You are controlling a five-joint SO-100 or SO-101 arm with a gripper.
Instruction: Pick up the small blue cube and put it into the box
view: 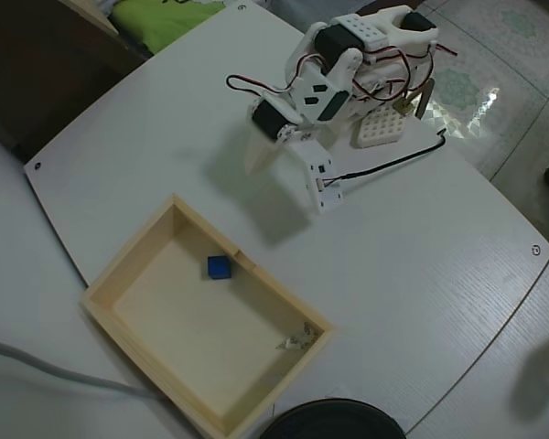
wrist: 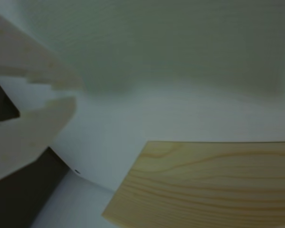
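**Cube in the box, arm off to the right**

Inside the box (view: pixel 128 274), toward its upper wall in the overhead view, lies the small blue cube (view: pixel 219 267). Up and right of it the gripper (view: pixel 256 157) hangs above bare table (view: pixel 421 247), empty; in the wrist view its fingers (wrist: pixel 42 71) stand slightly apart.

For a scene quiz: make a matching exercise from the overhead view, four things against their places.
Things:
1. cube
2. box
3. gripper
4. white perforated block

Places:
A. beside the arm's base, near the table's far edge
B. on the table, near its lower left edge
C. over bare table, above the box in the picture
D. inside the box, near the notched wall

Pairs: 1-D, 2-B, 3-C, 4-A
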